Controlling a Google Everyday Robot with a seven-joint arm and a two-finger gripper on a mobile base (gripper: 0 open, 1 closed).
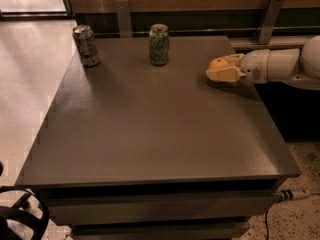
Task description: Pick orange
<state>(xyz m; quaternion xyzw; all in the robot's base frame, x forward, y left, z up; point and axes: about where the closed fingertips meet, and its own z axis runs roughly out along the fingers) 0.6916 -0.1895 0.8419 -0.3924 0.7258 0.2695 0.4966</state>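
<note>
Orange: the orange sits at the right of the frame, low on the table near its right edge.
Gripper: the gripper reaches in from the right, and its two fingers look pinched on the orange.
Your move: lift straight up, slowly, because round skin can roll out.
Clearance: the green can and silver can stand well apart, toward the upper left.

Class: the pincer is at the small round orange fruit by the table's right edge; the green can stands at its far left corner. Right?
No. The camera view shows the green metal can at the back middle; the pincer is at the small round orange fruit.
</note>
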